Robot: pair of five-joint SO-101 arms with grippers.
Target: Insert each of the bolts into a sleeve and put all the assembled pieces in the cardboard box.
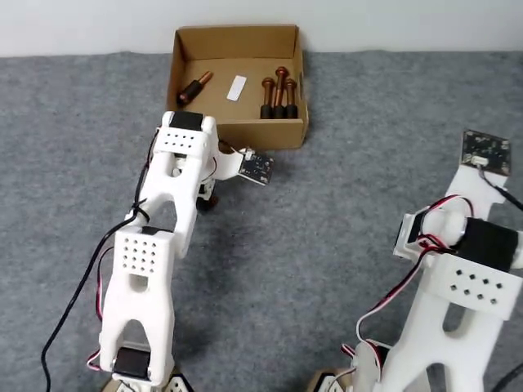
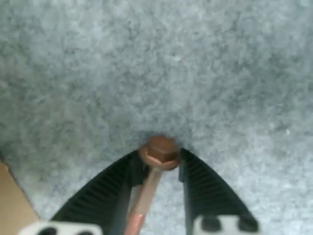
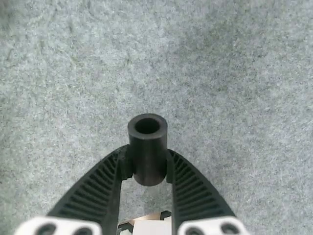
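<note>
The cardboard box (image 1: 237,135) sits at the far edge of the desk (image 1: 343,204), left of centre. In it, one assembled piece (image 1: 194,88) lies tilted at the left, a slip (image 1: 236,87) in the middle, and three assembled pieces (image 1: 279,96) side by side along the right wall. The left arm (image 1: 176,188) stands just before the box's near wall, a bolt (image 2: 159,151) between its fingers (image 2: 112,186). The right arm (image 1: 458,269) is well apart to the right, a sleeve (image 3: 147,147) between its fingers (image 3: 102,191), above the desk.

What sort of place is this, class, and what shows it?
Likely a robotics bench: two white arms on a grey mat, a box of assembled bolts, left claw holding a bolt, right claw a sleeve.
</note>
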